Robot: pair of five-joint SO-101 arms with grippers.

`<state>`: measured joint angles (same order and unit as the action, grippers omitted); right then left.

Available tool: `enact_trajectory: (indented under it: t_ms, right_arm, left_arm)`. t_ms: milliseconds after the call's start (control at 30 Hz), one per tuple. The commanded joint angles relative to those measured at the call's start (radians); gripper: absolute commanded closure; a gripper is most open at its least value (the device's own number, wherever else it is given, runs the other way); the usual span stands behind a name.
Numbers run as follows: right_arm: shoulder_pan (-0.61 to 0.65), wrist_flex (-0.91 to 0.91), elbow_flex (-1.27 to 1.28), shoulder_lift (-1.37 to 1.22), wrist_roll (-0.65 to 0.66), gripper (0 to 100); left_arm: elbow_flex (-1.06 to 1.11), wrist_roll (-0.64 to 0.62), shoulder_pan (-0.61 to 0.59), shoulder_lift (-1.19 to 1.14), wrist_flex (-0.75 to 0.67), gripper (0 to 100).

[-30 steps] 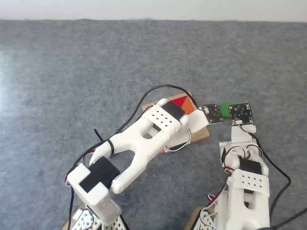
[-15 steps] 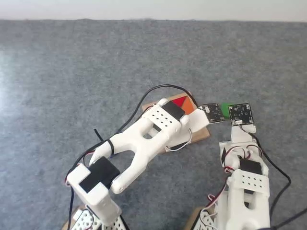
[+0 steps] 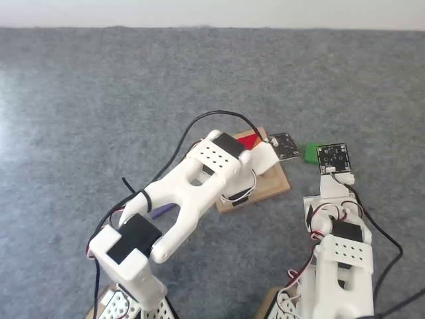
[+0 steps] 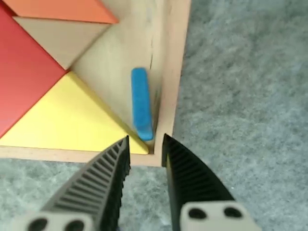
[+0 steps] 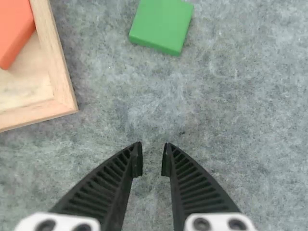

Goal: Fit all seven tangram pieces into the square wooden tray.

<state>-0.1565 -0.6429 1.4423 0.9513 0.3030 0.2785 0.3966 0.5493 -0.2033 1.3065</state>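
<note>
Grey felt (image 4: 240,96) | blue piece (image 4: 141,103) in tray (image 4: 173,72) corner | beside left pincer (image 4: 146,144)

A blue piece (image 4: 141,103) stands on edge in the tray (image 4: 173,72) corner, just ahead of the left gripper (image 4: 145,144) — a yellow triangle (image 4: 72,120) flat beside it. The green square (image 5: 161,25) lies outside, ahead of the right gripper (image 5: 150,151).

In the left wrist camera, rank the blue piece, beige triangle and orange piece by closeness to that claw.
1. Blue piece, on edge in the tray corner by the left gripper.
2. Beige triangle, farther in.
3. Orange piece, beyond it.
</note>
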Motion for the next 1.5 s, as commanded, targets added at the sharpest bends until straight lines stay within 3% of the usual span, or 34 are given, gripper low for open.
enact_trajectory:
  t_ms: [0, 500, 833, 1133, 1467]
  right_arm:
    - [0.001, 0.021, -0.009, 0.025, 0.011, 91.9]
    - [0.001, 0.019, -0.009, 0.025, 0.011, 91.9]
    - [0.001, 0.019, -0.009, 0.025, 0.011, 91.9]
    - [0.001, 0.019, -0.009, 0.025, 0.011, 91.9]
    - [0.001, 0.016, -0.009, 0.025, 0.011, 91.9]
  left_arm:
    - [-0.013, 0.012, -0.006, 0.063, -0.015, 89]
    - [-0.067, 0.014, -0.015, 0.054, -0.017, 89]
    - [-0.156, 0.014, -0.161, 0.052, -0.015, 89]
    - [-0.150, -0.051, 0.055, 0.051, 0.075, 89]
    - [-0.142, -0.054, 0.028, -0.098, -0.037, 89]
